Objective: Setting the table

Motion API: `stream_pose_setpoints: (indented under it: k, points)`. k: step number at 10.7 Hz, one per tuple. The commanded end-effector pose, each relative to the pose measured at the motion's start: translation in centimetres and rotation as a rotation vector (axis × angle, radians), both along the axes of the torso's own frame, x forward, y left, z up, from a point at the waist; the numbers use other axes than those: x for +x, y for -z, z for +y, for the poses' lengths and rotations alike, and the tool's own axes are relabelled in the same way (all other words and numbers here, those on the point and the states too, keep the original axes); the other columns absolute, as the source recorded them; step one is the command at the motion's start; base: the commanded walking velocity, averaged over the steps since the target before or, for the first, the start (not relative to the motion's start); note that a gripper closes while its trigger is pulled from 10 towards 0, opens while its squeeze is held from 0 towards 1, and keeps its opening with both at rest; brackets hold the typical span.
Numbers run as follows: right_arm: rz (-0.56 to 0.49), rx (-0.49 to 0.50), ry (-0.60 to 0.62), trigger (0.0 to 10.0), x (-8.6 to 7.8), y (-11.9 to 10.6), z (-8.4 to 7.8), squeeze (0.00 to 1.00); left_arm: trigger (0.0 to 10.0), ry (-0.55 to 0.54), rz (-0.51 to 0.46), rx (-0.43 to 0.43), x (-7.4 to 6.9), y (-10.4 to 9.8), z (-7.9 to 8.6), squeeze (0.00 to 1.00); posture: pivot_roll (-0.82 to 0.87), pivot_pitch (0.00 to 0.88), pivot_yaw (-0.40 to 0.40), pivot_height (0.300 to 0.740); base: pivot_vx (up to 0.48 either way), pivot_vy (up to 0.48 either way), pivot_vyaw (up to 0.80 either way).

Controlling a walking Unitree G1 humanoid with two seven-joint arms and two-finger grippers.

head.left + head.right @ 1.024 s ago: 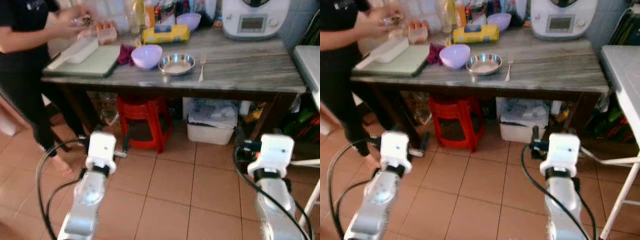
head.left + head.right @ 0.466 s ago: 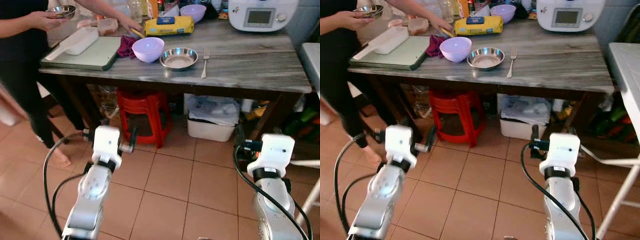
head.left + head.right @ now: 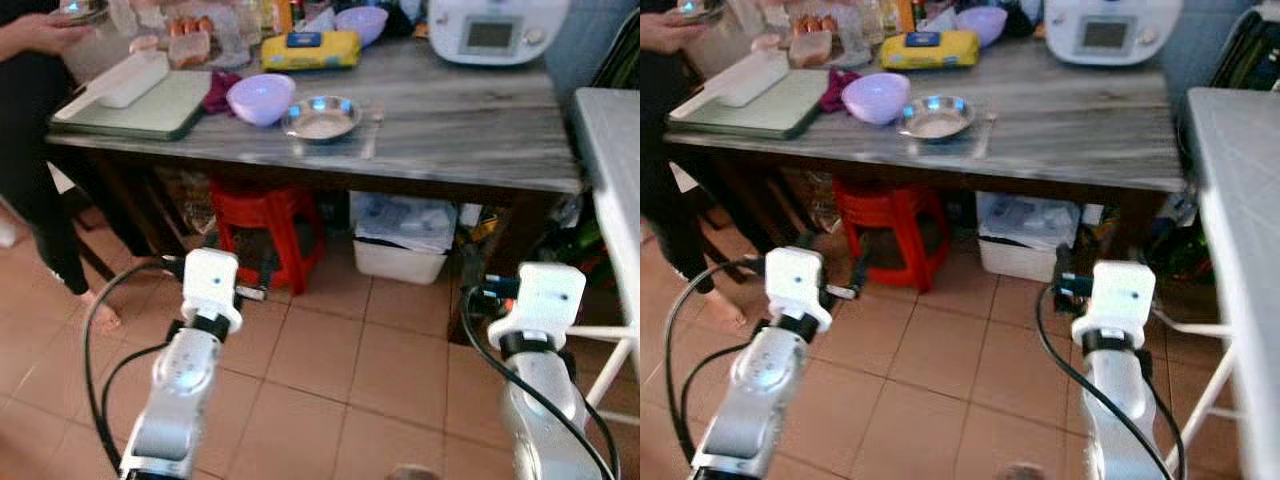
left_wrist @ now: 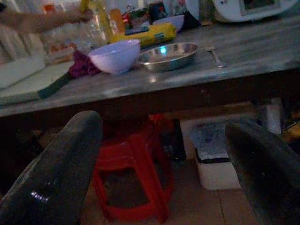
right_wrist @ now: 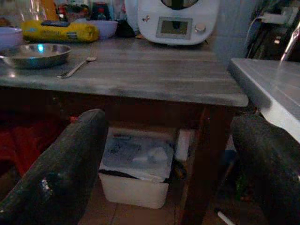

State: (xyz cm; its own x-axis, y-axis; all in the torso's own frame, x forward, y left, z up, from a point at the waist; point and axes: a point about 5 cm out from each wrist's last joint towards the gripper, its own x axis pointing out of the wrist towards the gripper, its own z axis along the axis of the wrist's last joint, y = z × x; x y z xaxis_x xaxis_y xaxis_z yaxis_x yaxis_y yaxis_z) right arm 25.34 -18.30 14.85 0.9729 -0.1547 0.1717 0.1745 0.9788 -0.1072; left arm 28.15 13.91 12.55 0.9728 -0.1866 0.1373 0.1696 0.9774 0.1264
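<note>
Right now, at the far left, I see a person (image 3: 30, 120) in dark clothes standing at the end of the counter (image 3: 470, 130), one hand (image 3: 35, 30) holding a small metal bowl (image 3: 80, 10). On the counter beside them lies a green cutting board (image 3: 150, 105) with a white tray (image 3: 120, 80) on it. Moving along, a dark red cloth (image 3: 215, 92) sits just beside a lavender bowl (image 3: 260, 98), and next to that is a shallow steel dish (image 3: 322, 117). A fork (image 5: 75, 67) lies near the dish on its right side, blurred in the head views but plain from the right wrist. Behind these are a yellow package (image 3: 308, 48), a second lavender bowl (image 3: 362, 22), and a white kitchen appliance (image 3: 495, 28) with a display.

Under the counter I can make out a red stool (image 3: 260, 235) and a white bin (image 3: 405, 245) on the tiled floor (image 3: 330, 370).

My left gripper (image 4: 164, 164) hangs low in front of the counter, fingers spread wide, holding nothing. My right gripper (image 5: 168, 168) is likewise spread open and empty, aimed at the counter's edge. At the far right stands a white table (image 3: 1240, 200).
</note>
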Motion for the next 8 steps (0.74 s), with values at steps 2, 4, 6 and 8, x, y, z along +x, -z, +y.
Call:
stream_pose_setpoints:
  k: [2, 4, 6, 8]
  points:
    - [-0.006, -0.004, 0.007, 10.0, -0.29, -0.21, -0.25, 0.00, 10.0, 0.018, 0.002, -0.002, -0.04, -0.07, -0.48, 0.00, -0.16, 0.125, 0.119, 0.740, 0.000, -0.480, -0.28]
    - [-0.027, -0.018, -0.007, 10.0, -0.25, -0.79, 0.03, 0.00, 10.0, 0.019, 0.003, -0.006, -0.03, -0.19, -0.35, 0.00, -0.16, 0.124, 0.118, 0.740, 0.000, -0.480, 0.00]
    - [-0.026, -0.023, -0.008, 10.0, -0.28, -0.78, -0.02, 0.00, 10.0, 0.023, 0.003, -0.005, -0.04, -0.23, -0.41, 0.00, -0.16, 0.124, 0.118, 0.740, 0.000, -0.480, 0.00]
    - [-0.022, -0.025, -0.006, 10.0, -0.32, -0.69, -0.04, 0.00, 10.0, 0.025, 0.004, -0.005, -0.09, -0.22, -0.42, 0.00, -0.15, 0.123, 0.117, 0.740, 0.000, -0.480, 0.00]
